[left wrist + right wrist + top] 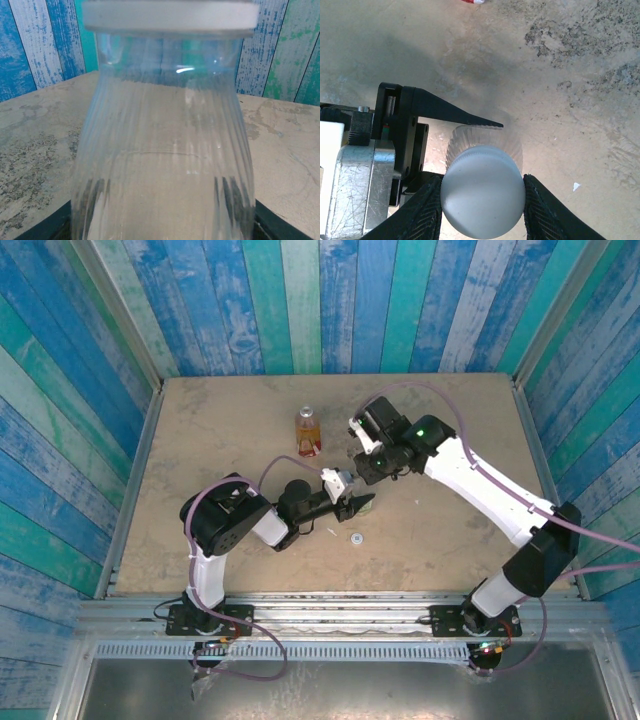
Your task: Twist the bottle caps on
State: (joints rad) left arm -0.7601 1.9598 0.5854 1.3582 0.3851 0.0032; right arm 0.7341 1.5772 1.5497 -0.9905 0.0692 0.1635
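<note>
Bottle cap [482,200] — small, white, smooth, likely light and slippery — sits atop the pale ribbed bottle [165,150] near the middle of the table [200,440]. The right gripper [482,181] pinches its rim on both sides; the left gripper [357,504] clamps the thin, probably squashy bottle low down.

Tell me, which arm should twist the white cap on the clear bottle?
The right one, I think. The right gripper pinches the white cap from both sides atop the pale bottle, while the left gripper grips that bottle's body.
</note>
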